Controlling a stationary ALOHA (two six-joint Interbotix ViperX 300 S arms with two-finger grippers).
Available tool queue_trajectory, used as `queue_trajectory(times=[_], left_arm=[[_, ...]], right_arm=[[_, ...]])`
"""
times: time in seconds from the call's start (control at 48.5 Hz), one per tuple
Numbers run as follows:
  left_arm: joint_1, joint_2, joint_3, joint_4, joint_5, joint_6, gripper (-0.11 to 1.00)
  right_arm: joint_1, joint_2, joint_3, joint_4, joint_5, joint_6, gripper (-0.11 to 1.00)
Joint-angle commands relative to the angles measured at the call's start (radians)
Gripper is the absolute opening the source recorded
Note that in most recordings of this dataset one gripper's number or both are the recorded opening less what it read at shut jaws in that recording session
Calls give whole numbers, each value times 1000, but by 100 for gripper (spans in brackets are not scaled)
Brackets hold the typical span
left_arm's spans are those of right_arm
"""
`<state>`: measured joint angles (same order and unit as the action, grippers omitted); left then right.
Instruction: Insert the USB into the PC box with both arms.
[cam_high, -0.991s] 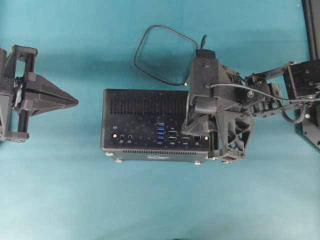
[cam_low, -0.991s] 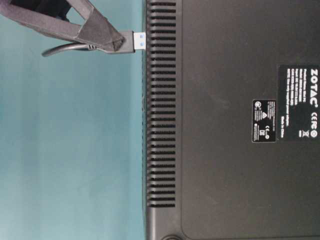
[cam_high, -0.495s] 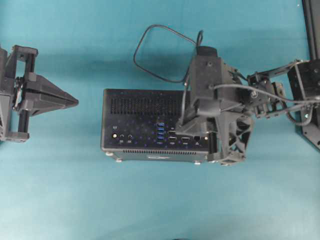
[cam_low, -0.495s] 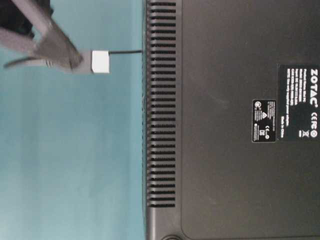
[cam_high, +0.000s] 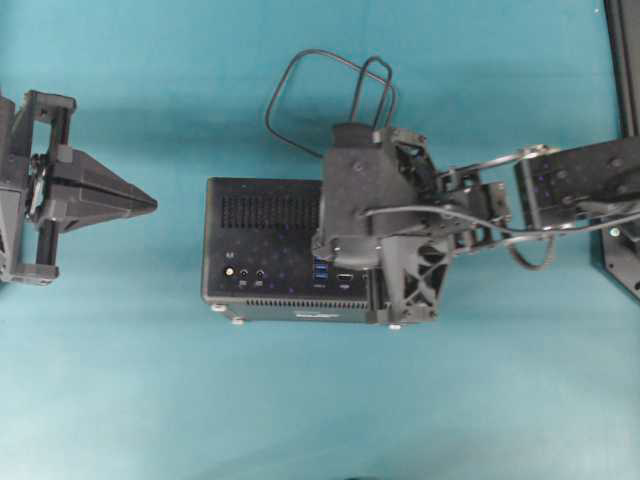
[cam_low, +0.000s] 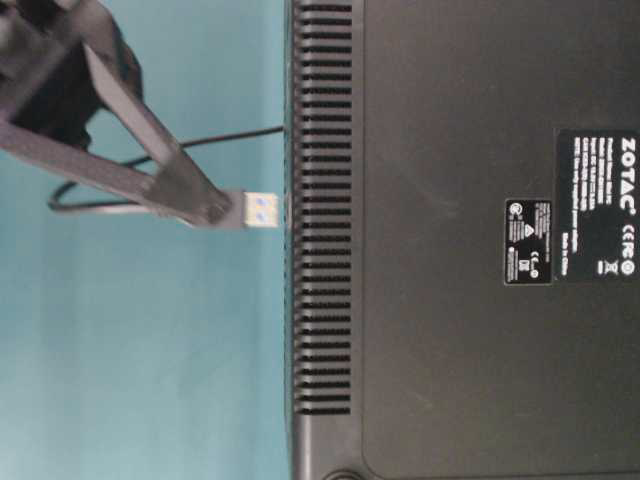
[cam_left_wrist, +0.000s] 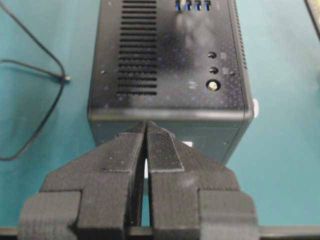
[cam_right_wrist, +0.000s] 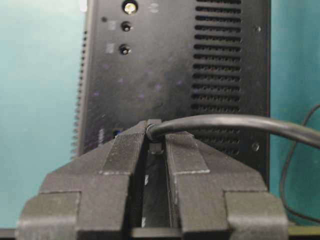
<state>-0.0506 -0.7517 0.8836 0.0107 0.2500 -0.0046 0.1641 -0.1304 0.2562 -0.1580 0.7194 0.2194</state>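
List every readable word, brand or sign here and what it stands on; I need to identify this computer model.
"ZOTAC": white brand name, turned sideways, on the larger label on the PC box, table-level view.
"CE": mark on that same label.
Other lines on that label and the smaller label: too small to read.
Markings beside the sockets, overhead view: too small to read.

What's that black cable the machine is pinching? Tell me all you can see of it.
The USB is a thin black cable ending in a silvery metal plug with a blue insert. The right gripper pinches the plug's black housing, holding it pointing down, its tip just short of the PC box, not plugged in. Behind the box the cable curls in loose loops on the teal tabletop.
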Motion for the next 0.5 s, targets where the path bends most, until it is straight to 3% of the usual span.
queue_trajectory(times=[0.0,0.475], left_arm=[[3,-2,-26,2,-6,0,0],[3,-2,-20,2,-6,0,0]], right_arm=[[3,-11,-31,-11,11,11,10],[3,-3,-38,-48,71,12,10]])
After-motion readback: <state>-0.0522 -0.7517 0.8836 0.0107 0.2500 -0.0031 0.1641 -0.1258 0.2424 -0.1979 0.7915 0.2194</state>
